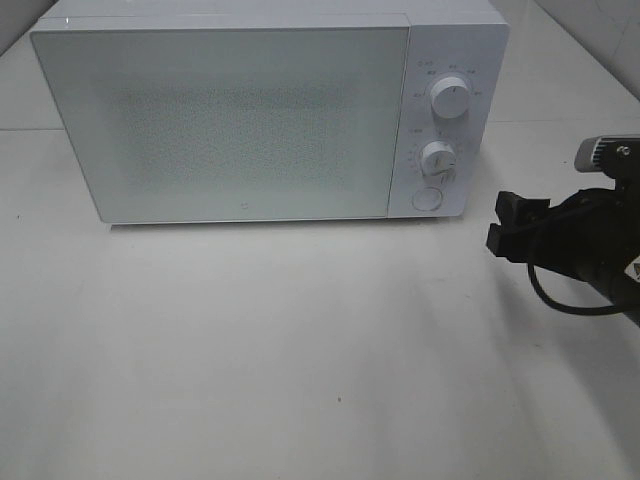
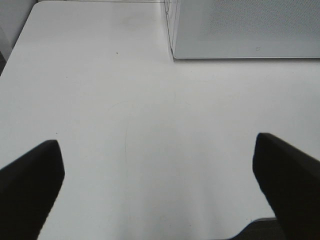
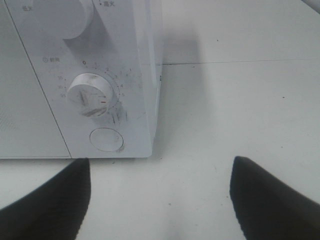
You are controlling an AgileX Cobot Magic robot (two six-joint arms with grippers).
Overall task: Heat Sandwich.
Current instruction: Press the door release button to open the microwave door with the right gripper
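While microwave [image 1: 220, 120] sits shut, left jaws gape wide, right jaws likewise, both empty.

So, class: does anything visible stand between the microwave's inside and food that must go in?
Yes: the microwave door is shut over the chamber. The right arm's fingers, open and empty, hover to its right. No sandwich is in view.
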